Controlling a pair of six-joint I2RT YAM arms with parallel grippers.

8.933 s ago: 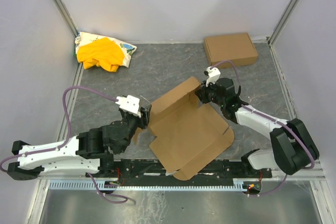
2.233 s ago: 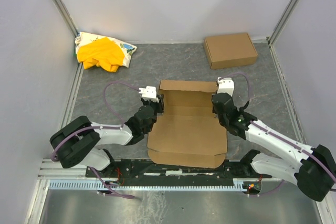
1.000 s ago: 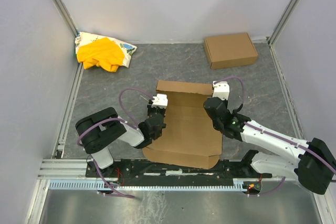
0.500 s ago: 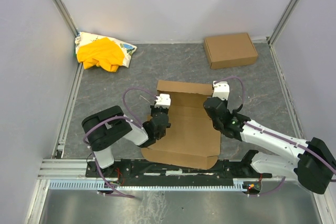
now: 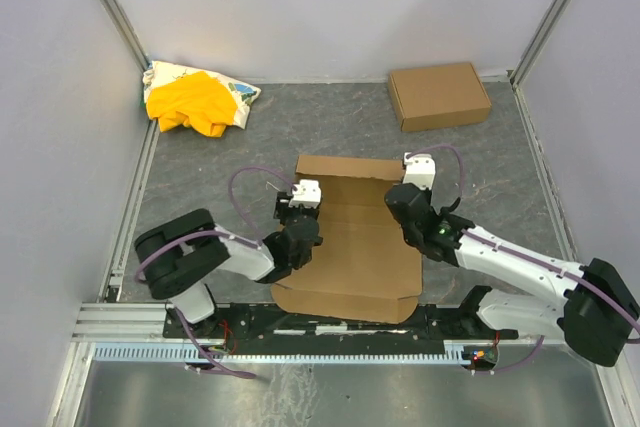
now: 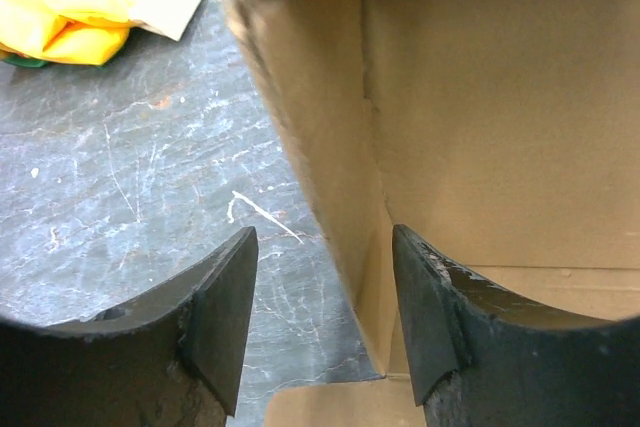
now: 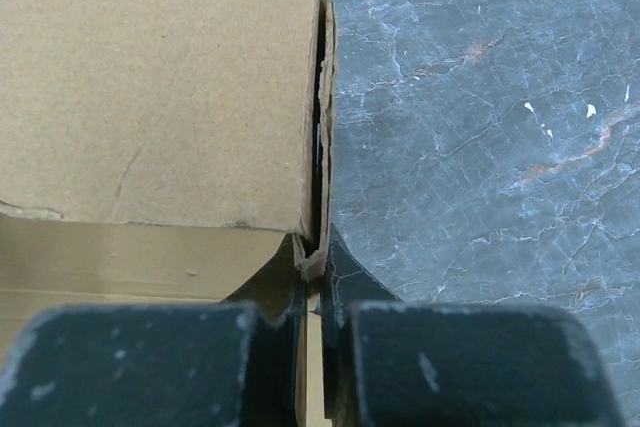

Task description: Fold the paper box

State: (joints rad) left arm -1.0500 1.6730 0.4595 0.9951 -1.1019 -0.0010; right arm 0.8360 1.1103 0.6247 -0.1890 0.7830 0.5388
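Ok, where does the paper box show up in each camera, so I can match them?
Top external: the paper box lies at centre, between the two arms.
Left wrist: it fills the right and top of the frame, with its raised side wall inside the open left gripper.
Right wrist: it is at upper left, with its wall edge pinched by the right gripper.
Shared landmark: the grey marbled table, in all three.
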